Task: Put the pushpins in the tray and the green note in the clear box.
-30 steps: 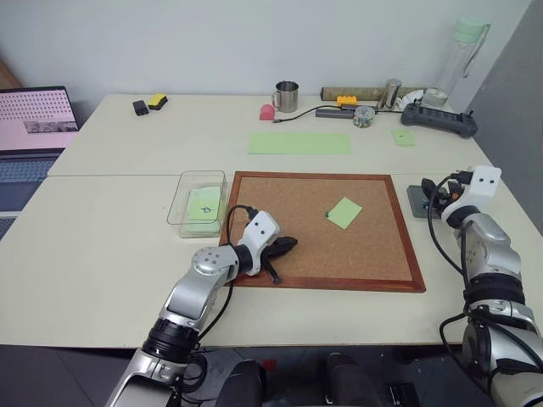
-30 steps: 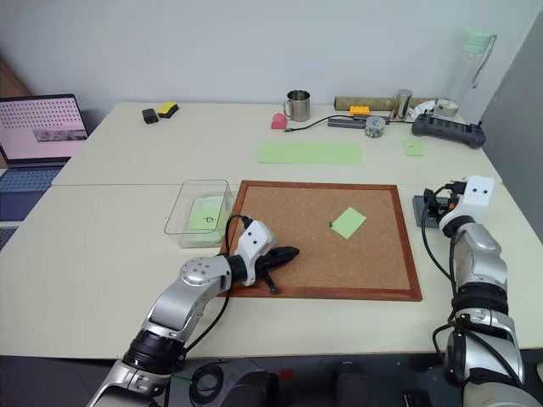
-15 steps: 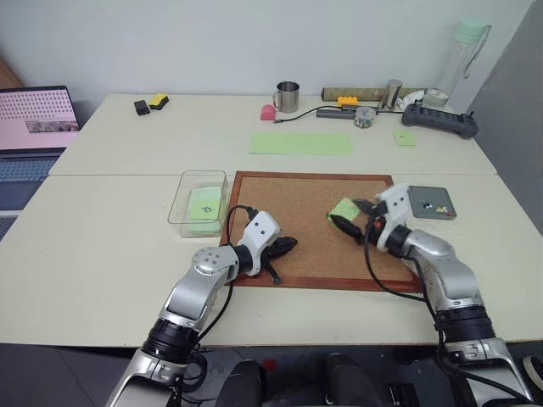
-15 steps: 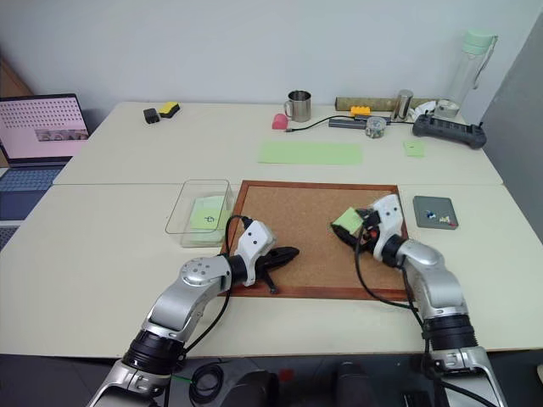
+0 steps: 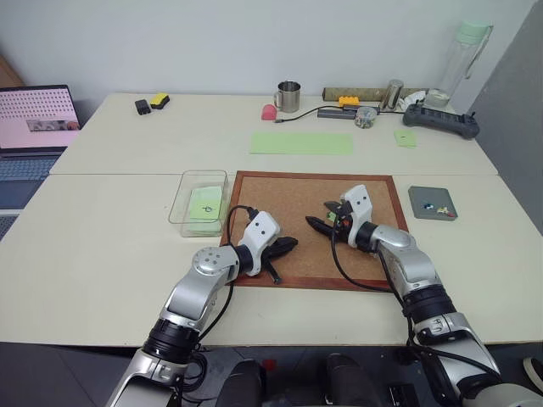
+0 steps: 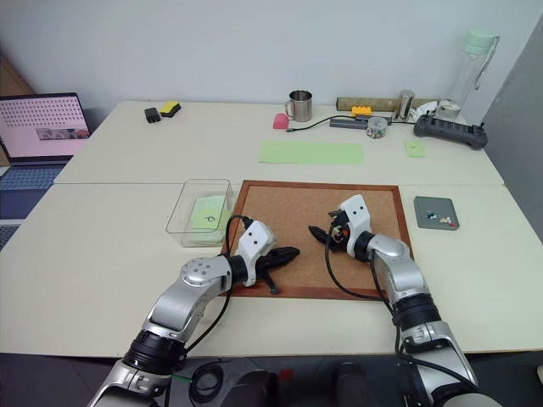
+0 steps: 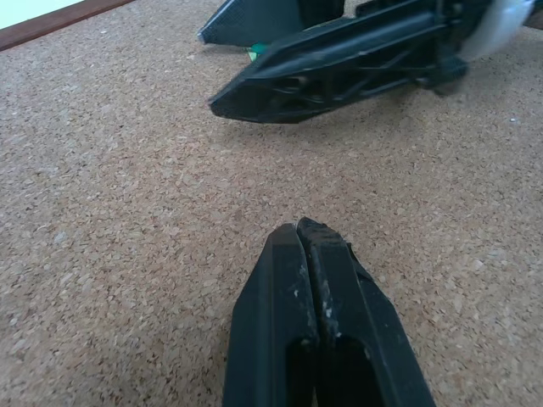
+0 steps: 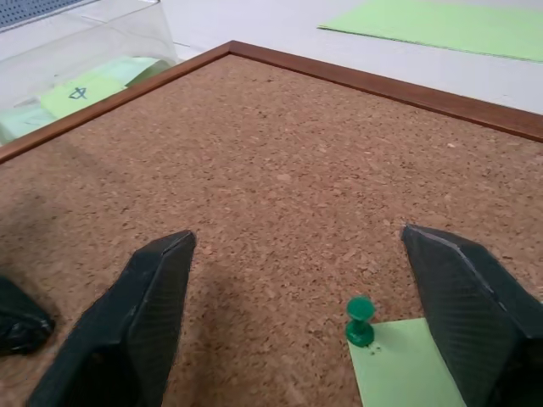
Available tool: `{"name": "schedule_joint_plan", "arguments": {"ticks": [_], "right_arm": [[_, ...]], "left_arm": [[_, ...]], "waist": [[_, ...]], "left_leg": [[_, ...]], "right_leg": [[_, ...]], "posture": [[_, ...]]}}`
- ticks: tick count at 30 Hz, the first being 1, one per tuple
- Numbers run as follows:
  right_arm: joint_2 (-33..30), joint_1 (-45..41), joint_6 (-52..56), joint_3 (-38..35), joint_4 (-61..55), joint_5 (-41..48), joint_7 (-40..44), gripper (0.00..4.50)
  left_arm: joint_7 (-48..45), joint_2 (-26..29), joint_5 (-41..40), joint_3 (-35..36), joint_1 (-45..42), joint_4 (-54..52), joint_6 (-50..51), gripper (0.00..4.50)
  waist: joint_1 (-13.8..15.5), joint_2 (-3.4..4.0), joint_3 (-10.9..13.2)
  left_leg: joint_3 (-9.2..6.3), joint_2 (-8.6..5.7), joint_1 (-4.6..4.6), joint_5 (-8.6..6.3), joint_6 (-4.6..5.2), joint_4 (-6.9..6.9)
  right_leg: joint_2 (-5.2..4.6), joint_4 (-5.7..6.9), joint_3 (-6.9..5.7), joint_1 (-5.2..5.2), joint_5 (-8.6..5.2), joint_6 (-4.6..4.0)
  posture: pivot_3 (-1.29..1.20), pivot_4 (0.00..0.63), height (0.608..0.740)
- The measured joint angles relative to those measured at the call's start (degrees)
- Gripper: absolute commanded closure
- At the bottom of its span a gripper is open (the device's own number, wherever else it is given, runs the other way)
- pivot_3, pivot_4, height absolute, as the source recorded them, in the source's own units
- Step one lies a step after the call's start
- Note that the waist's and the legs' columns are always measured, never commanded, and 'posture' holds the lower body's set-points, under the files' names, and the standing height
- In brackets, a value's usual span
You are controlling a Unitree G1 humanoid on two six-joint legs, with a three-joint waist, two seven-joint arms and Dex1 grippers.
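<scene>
A green pin (image 8: 361,319) is standing upright in the corkboard (image 8: 297,195), its stem running straight down through a corner of the green note (image 8: 405,365), so it is pinning the note flat. The right tool (image 8: 314,331) is straddling it with jaws spread wide, gripping nothing, probably lining up to pull the pin first. The left tool (image 7: 305,280) is resting shut and empty on the cork nearby. The tray (image 5: 432,203) is lying right of the board on the surface with 3 or so pins in it; the clear box (image 5: 198,197) is sitting left.
</scene>
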Motion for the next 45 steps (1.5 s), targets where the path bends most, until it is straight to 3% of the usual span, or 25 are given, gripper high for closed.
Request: {"name": "schedule_joint_plan", "arguments": {"ticks": [8, 14, 21, 28, 36, 45], "right_arm": [[0.1, -0.2, -2.7, -0.4, 1.8, -0.5, 0.7, 3.00], [0.1, -0.5, -3.9, -1.6, 3.2, -0.8, -0.3, 4.43], [0.2, -0.3, -3.6, -1.7, 2.2, -1.6, -0.3, 4.43], [0.0, 0.3, 1.1, -3.8, -12.8, 1.9, -0.7, 4.43], [-0.5, 2.4, 4.2, -4.6, -16.8, 2.7, -2.5, 4.43], [0.2, 2.4, 4.4, -4.9, -18.6, 2.8, -5.4, 4.50]], "left_arm": [[1.0, 0.2, 0.0, 0.0, 0.9, -1.3, 0.4, 4.50], [1.0, 0.3, 0.0, 0.0, 0.9, -1.6, 1.1, 4.50], [1.0, 0.4, 0.0, 0.0, 0.9, -1.7, 1.0, 4.50], [0.9, 0.6, 0.0, 0.0, 1.0, -2.0, 1.1, 4.50], [0.9, -0.2, -0.9, 0.4, 1.0, -1.9, 1.4, 4.50], [-1.0, -3.2, -9.2, 2.6, 0.2, -3.5, 7.7, 2.97]], "waist": [[0.0, 0.00, 0.0], [0.0, 0.00, 0.0], [0.0, 0.00, 0.0], [0.0, 0.02, 0.0], [0.0, 0.02, 0.0], [0.1, 0.00, 0.0]], "left_leg": [[-0.04, 0.00, 0.02, 0.00, 0.00, 0.00], [-0.04, 0.00, 0.01, 0.00, 0.00, 0.00], [-0.07, 0.00, -0.01, 0.00, 0.00, 0.00], [-0.17, 0.00, -0.06, 0.00, 0.00, 0.00], [-0.16, -0.01, -0.06, 0.00, 0.00, 0.00], [-0.15, -0.01, -0.11, 0.00, 0.00, 0.00]], "right_leg": [[0.00, 0.01, 0.01, 0.01, 0.00, 0.00], [0.00, 0.01, 0.00, 0.01, 0.00, 0.00], [0.00, 0.01, 0.00, -0.01, 0.00, 0.00], [0.00, 0.06, 0.05, -0.11, 0.00, 0.00], [-0.01, 0.04, 0.06, -0.09, 0.00, 0.00], [-0.01, 0.03, 0.04, -0.12, 0.00, 0.00]], "posture": [[0.00, 0.150, 0.740], [0.00, 0.150, 0.740], [0.00, 0.150, 0.740], [0.00, 0.150, 0.740], [0.00, 0.150, 0.740], [0.00, 0.150, 0.740]]}}
